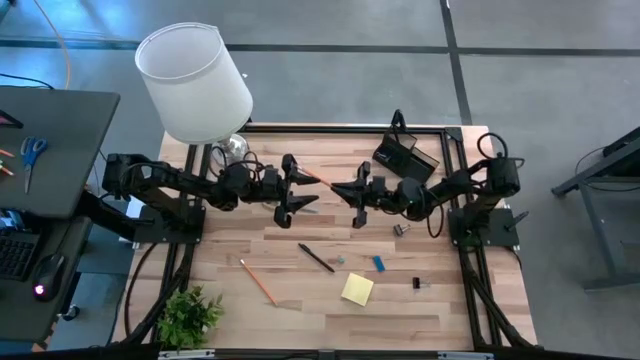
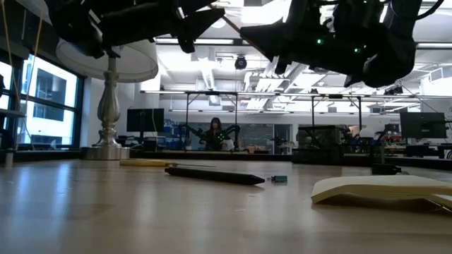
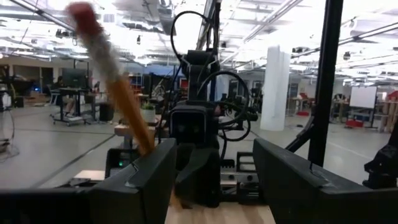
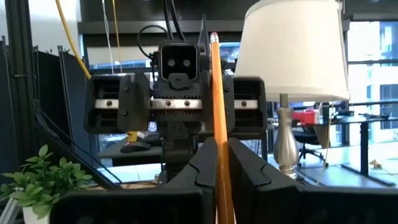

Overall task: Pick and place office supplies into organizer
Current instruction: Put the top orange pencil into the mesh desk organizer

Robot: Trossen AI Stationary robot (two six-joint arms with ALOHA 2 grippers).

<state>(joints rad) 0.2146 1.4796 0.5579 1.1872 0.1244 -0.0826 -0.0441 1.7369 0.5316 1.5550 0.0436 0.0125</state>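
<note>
My right gripper (image 1: 345, 190) is shut on an orange pencil (image 1: 318, 178) above the middle of the table. The pencil's eraser end (image 3: 82, 14) reaches up beside the far finger of my left gripper (image 1: 292, 190), which faces it, open; whether it touches the pencil does not show. On the table lie a black pen (image 1: 316, 258), a second orange pencil (image 1: 258, 282), a yellow sticky-note pad (image 1: 357, 289), a small blue piece (image 1: 378, 263) and a black clip (image 1: 417, 284). The black organizer (image 1: 405, 157) stands at the far right. My right gripper pinches the pencil's lower part (image 4: 219, 163) between its two fingers. The fingers come roughly level from the table's right. The pencil runs out ahead of them, slanting up toward my left gripper, lifted clear of the table.
A white lamp (image 1: 195, 80) stands at the far left corner, its base (image 2: 109, 149) on the table. A small green plant (image 1: 188, 318) is at the near left corner. Another small clip (image 1: 400, 229) lies under my right arm. A black frame (image 1: 340, 128) rims the table.
</note>
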